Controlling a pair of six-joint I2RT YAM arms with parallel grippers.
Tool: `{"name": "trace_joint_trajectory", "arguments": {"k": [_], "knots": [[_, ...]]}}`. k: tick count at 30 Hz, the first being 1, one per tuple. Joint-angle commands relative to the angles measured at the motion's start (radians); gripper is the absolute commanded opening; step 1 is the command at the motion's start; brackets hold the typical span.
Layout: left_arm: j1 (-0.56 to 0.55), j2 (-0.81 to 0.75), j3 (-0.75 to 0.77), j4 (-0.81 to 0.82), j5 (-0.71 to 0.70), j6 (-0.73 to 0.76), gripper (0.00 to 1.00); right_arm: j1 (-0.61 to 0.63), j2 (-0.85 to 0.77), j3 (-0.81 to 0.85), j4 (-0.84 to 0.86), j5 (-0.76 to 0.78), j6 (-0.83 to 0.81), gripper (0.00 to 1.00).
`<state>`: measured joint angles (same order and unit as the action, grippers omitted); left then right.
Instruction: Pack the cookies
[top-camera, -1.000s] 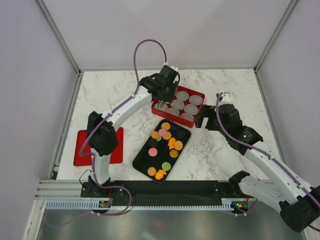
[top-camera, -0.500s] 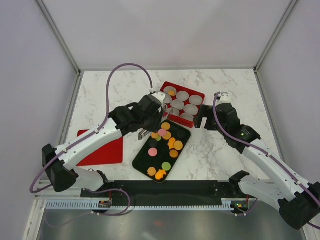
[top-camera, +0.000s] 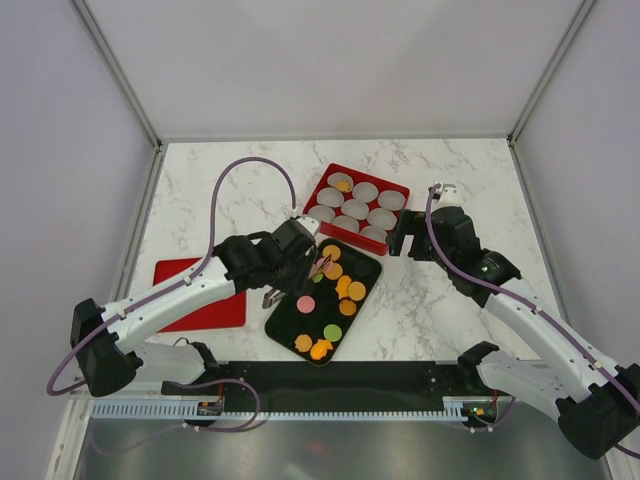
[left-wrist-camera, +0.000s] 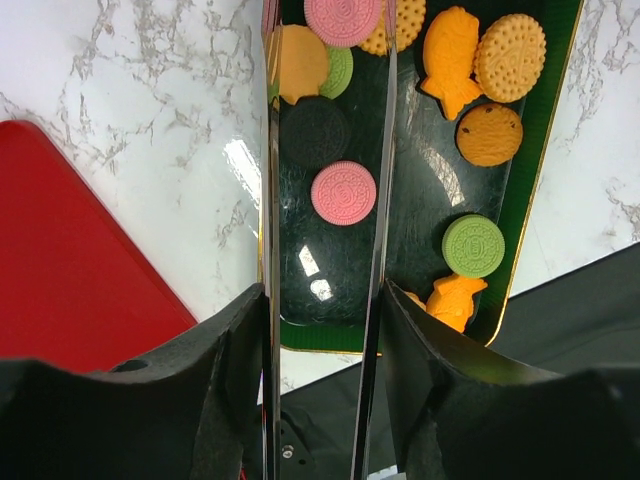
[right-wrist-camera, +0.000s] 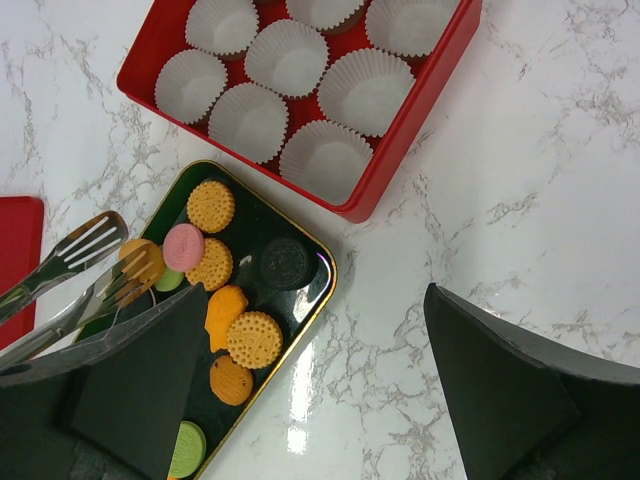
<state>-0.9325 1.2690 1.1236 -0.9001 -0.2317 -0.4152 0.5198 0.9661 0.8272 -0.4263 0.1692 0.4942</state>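
The cookies (top-camera: 340, 285) lie on a black gold-rimmed tray (top-camera: 283, 318): orange, pink, green and dark ones. One orange cookie (top-camera: 343, 185) sits in a paper cup of the red box (top-camera: 404, 190). My left gripper (top-camera: 295, 262) is shut on metal tongs (left-wrist-camera: 268, 200), which stand open over the tray's left part. In the left wrist view a pink cookie (left-wrist-camera: 343, 193) and a dark cookie (left-wrist-camera: 314, 131) lie between the blades, below them. The tongs' forked tips (right-wrist-camera: 75, 250) show in the right wrist view. My right gripper (top-camera: 405, 235) is open and empty, beside the tray's far right corner.
The red box holds several white paper cups (right-wrist-camera: 288, 57), most of them empty. A flat red lid (top-camera: 200, 293) lies left of the tray, also in the left wrist view (left-wrist-camera: 70, 260). White walls close the table in on three sides.
My left arm has swung back from the red box to the tray with the tongs. An orange cookie now lies in the box's back left cup. The right arm has barely moved.
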Motion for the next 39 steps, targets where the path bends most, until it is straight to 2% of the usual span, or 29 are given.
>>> {"name": "trace_joint_trajectory", "arguments": {"k": [1, 31, 39], "knots": [[-0.005, -0.036, -0.01, -0.013, -0.023, -0.042, 0.55, -0.003, 0.005, 0.001, 0.023, -0.008, 0.009, 0.98], [-0.035, 0.024, -0.042, -0.034, -0.066, -0.046, 0.56, -0.001, -0.007, -0.022, 0.034, -0.007, 0.012, 0.98], [-0.049, 0.036, -0.041, -0.034, -0.084, -0.048, 0.49, -0.001, -0.01, -0.028, 0.035, -0.007, 0.017, 0.98]]}}
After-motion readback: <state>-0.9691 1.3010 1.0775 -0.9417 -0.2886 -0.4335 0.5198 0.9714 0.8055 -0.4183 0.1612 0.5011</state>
